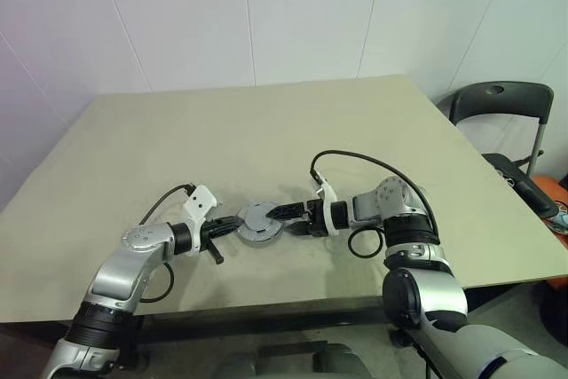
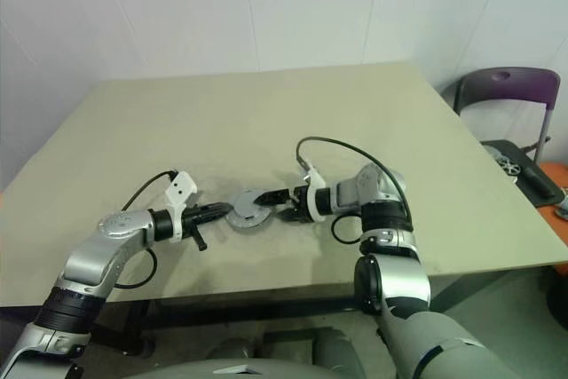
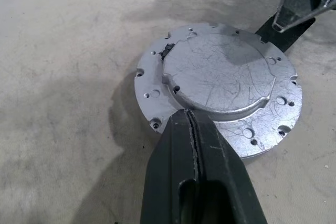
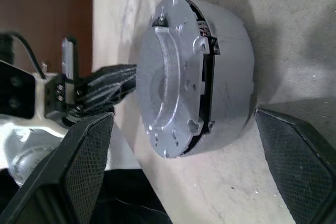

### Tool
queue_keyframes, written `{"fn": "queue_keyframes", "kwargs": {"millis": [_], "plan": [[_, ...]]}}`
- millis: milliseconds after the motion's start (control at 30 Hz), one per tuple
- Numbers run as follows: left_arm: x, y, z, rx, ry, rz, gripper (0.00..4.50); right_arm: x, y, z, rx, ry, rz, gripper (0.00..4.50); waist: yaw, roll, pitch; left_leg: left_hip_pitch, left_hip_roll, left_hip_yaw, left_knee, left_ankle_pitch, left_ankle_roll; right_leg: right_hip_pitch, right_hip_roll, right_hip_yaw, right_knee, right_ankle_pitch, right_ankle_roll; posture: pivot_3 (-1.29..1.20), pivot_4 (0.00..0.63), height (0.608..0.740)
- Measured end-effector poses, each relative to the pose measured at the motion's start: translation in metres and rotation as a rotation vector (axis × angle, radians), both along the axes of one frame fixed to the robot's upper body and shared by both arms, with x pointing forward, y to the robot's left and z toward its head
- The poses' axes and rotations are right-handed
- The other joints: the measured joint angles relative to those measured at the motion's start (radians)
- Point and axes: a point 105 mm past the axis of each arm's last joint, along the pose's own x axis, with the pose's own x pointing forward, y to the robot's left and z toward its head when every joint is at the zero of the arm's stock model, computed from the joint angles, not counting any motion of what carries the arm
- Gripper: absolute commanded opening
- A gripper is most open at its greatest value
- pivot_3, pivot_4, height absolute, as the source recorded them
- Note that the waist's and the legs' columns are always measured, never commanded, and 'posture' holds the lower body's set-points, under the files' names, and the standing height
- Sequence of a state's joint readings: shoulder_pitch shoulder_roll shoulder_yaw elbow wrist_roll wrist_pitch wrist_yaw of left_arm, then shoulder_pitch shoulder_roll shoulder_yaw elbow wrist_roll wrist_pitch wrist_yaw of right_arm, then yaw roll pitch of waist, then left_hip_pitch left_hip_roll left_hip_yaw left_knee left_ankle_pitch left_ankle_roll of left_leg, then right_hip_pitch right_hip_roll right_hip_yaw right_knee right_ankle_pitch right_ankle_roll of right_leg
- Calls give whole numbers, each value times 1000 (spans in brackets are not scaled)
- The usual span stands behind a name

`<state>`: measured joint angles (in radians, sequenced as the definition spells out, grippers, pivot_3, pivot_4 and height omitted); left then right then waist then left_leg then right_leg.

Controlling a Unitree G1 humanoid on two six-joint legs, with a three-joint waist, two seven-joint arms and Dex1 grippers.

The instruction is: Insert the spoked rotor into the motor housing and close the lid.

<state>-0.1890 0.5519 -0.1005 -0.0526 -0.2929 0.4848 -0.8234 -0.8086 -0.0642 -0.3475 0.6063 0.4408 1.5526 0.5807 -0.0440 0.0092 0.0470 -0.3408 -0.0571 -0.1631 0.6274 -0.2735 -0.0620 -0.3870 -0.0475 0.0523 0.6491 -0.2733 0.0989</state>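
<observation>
wide-open right gripper (image 4: 184,171) jaws sit either side of your lid (image 3: 220,85); left gripper (image 3: 195,129) is clenched beside it. it looks heavy, hard, slippery, so squeeze its rim.

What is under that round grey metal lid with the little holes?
Under the dull grey round metal lid sits a thick grey round housing, resting on the beige table. A narrow gap between them shows only dark slivers. Whatever is inside is covered by the lid.

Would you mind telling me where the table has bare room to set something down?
The table is bare from the motor to the far wall and out to both side edges. It is crowded only near the front edge, where the left gripper and right gripper flank the motor.
</observation>
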Motion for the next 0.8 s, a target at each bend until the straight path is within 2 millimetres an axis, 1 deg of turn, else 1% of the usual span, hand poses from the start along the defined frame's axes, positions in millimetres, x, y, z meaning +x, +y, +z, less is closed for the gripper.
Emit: {"fn": "queue_keyframes", "kwargs": {"millis": [167, 200, 267, 400, 467, 533, 567, 800], "plan": [[-1, 2, -1, 4, 3, 4, 0, 2, 2, -4, 73, 44, -62, 4478, -2, 2, -1, 1, 0, 1, 0, 0, 0, 1, 0, 0, 0, 0, 1, 0, 0, 740], [-2, 2, -1, 4, 3, 3, 0, 3, 3, -4, 84, 48, -72, 4302, -1, 3, -2, 1, 0, 2, 0, 0, 0, 0, 1, 0, 0, -1, 1, 0, 0, 740], [-2, 1, -1, 4, 3, 2, 0, 4, 3, -6, 92, 57, -93, 3847, -1, 3, -2, 1, 0, 2, 0, 0, 0, 0, 1, 0, 0, -1, 1, 0, 0, 740], [-3, 2, -2, 4, 6, 5, 0, 2, 3, -12, 97, 77, -109, 2543, 0, 3, -2, 0, 0, 3, -1, 0, 0, 0, 0, 0, -1, 0, 1, 0, 0, 740], [-3, 7, -3, 16, 13, 19, 0, 2, 5, -8, 128, 71, -106, 1899, -1, 4, -2, 0, 0, 3, -1, 0, 0, 0, 0, 0, -1, -1, 1, 0, 0, 740], [-3, 9, -5, 16, 19, 24, 0, 1, 5, -8, 119, 65, -104, 1324, 1, 4, -2, 0, 0, 3, 0, 0, 0, 0, 0, 0, -1, -1, 1, 0, 0, 740], [-3, 9, -5, 16, 19, 25, 0, 1, 5, -8, 120, 65, -106, 1170, 0, 4, -2, 0, 0, 3, 0, 0, 0, 0, 0, 0, -1, -1, 1, 0, 0, 740], [-4, 9, -4, 8, 19, 31, 0, 0, 6, -8, 119, 58, -109, 1168, -1, 5, -2, 0, 0, 3, -1, 0, 0, 0, 0, 0, -1, -1, 1, 0, 0, 740]]}}
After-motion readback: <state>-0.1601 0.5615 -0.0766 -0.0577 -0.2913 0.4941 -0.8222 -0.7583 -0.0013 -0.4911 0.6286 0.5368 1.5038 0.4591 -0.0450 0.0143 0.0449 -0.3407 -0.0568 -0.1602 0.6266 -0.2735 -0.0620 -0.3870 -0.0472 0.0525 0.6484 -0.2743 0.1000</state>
